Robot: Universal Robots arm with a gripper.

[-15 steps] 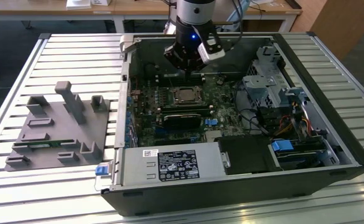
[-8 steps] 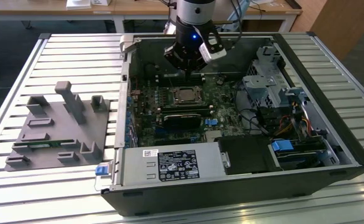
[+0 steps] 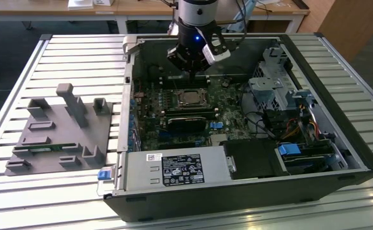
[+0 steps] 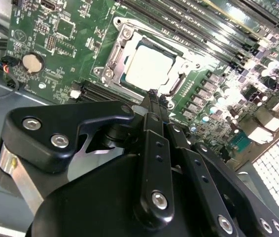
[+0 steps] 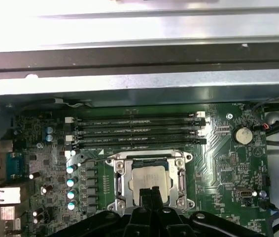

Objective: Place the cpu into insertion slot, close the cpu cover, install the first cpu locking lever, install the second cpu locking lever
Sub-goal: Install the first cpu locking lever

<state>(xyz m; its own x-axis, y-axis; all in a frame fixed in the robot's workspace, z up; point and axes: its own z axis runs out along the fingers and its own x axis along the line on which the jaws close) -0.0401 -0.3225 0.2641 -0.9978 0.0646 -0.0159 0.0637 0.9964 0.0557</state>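
The cpu (image 3: pixel 189 98) is lying on the motherboard (image 3: pixel 151 130) inside the case (image 3: pixel 237 196), which is sitting on the table (image 3: pixel 77 52); a fixture (image 3: pixel 58 136) is standing beside it, on the exterior view's left.

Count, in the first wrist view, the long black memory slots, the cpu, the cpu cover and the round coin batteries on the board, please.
memory slots: 4
cpu: 1
cpu cover: 1
coin battery: 1
Total: 7

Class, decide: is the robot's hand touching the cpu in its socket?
Apart. The exterior view shows motherboard between the hand and the cpu.
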